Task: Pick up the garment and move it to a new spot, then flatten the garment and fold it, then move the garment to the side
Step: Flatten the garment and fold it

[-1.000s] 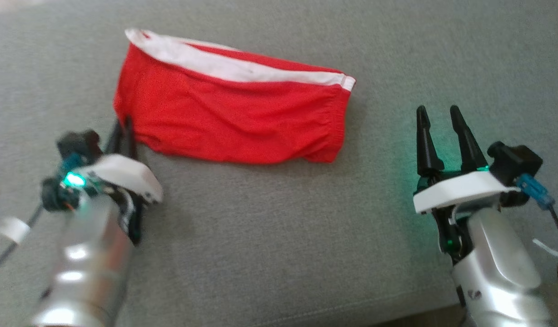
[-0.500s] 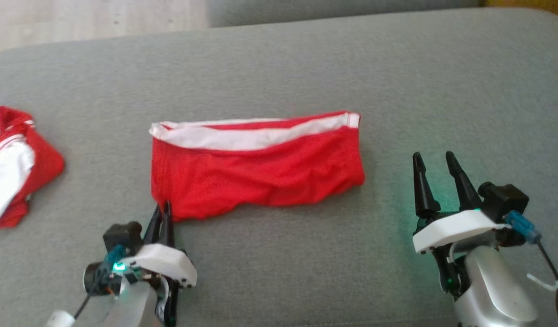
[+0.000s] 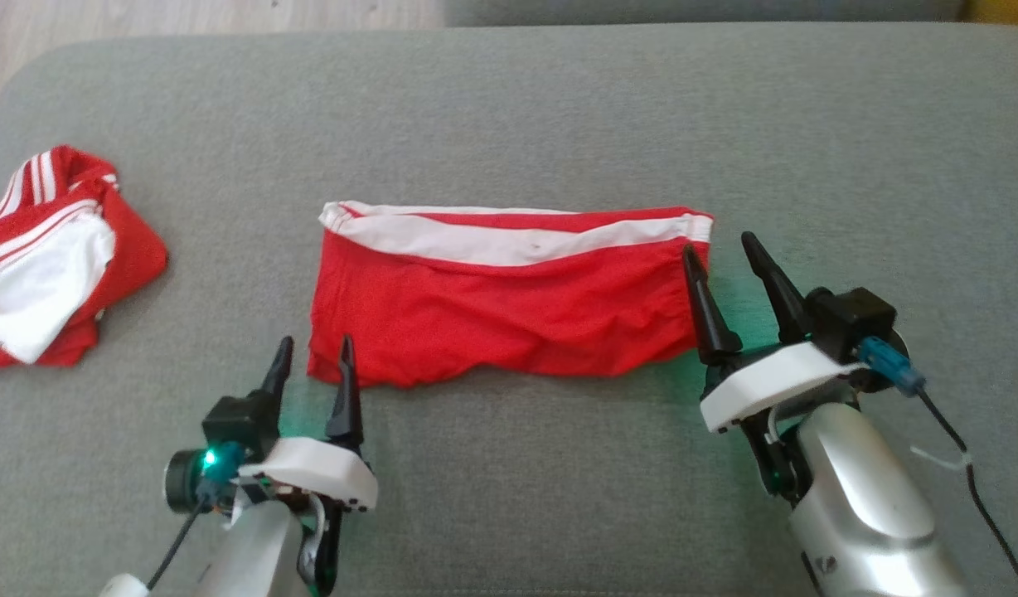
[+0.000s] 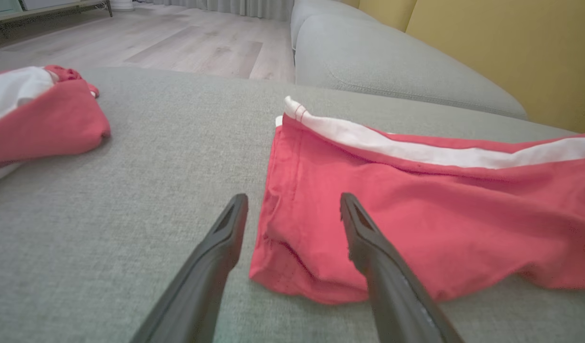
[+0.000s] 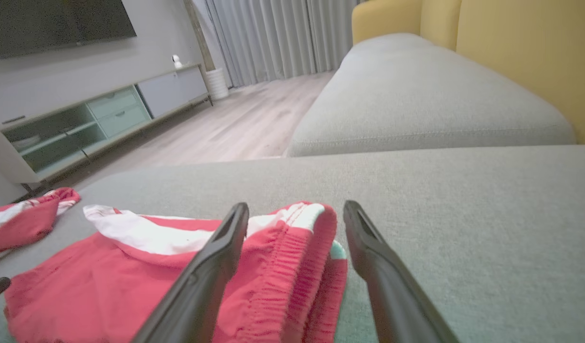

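The fingers (image 3: 345,390) of the left gripper (image 3: 316,340) stood spread apart with nothing between the pads. The right gripper (image 3: 717,242) was likewise spread wide and gripped nothing.

The garment (image 3: 509,319) was bright red cloth, folded into a long flat band, with a broad white stripe along its far edge and thin red lines through the white at the left end. Its right end was gathered and ribbed like an elastic waistband. Soft wrinkles ran across the near half. It lay on a grey woven cushion (image 3: 559,497).

Its near left corner lay just behind the line of the left fingertips. In the left wrist view the cloth's edge ran up between the two fingers, with one finger over red cloth and the other over bare cushion. The gathered end sat between the right fingers in the right wrist view. Whether any tip touched the cloth I could not tell.

A second red and white garment (image 3: 53,265) lay crumpled well to the left of the left fingers.
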